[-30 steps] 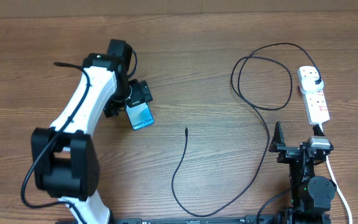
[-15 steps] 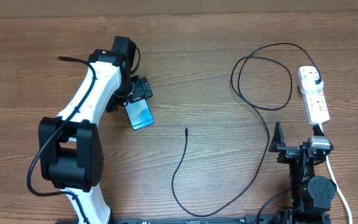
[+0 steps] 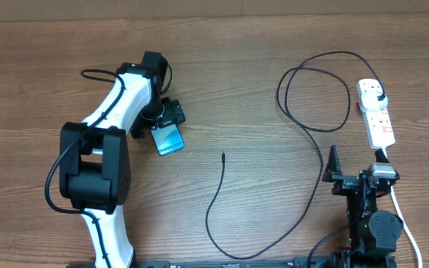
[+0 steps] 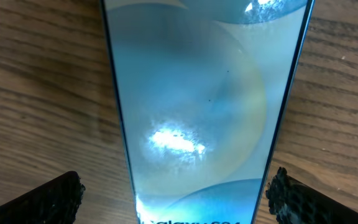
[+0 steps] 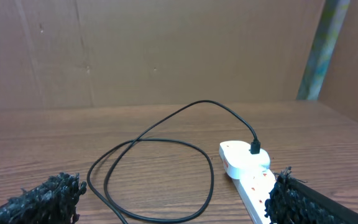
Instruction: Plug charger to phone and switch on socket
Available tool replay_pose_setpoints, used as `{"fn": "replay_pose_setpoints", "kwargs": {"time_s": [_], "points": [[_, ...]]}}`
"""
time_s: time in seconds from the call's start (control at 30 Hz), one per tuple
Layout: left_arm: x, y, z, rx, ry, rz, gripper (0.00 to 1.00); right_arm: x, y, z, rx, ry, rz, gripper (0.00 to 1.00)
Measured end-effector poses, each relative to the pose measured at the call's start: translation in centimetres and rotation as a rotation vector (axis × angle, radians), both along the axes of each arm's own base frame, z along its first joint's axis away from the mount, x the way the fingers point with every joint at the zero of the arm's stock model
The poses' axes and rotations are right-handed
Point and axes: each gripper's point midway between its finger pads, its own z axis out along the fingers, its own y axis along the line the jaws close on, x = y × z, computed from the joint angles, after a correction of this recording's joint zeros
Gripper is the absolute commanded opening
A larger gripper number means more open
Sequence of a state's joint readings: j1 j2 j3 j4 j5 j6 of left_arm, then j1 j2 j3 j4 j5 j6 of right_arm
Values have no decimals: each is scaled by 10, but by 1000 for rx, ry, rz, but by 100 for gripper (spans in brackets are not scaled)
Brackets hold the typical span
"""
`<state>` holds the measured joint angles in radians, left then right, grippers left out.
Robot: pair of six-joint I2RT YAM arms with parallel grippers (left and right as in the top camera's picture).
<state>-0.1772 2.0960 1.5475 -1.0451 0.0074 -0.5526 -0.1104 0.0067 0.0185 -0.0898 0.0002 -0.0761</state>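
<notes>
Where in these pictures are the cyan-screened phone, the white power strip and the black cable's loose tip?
Slim cyan-screened phone (image 3: 169,139): overhead view, middle of screen.
White elongated power strip (image 3: 381,125): overhead view, body near switches.
Thin black charger cable (image 3: 223,155): overhead view, its loose connector tip.

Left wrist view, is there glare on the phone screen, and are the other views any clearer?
Left wrist: yes, a white glare patch sits mid-frame on the phone, another at the top edge. Overhead: phone evenly lit, no glare. Right wrist: socket fairly sharp, near fingertips blurred.
</notes>
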Motion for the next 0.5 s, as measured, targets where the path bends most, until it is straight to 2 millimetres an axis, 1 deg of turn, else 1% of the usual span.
{"fn": "replay_pose_setpoints", "kwargs": {"time_s": [0.17,0.5], "points": [[2,-1,-4,-4,-1,0,100,0,0,0,0,0,0,100],[4,-2,-4,-9,-10,0,100,0,0,0,0,0,0,100]]}}
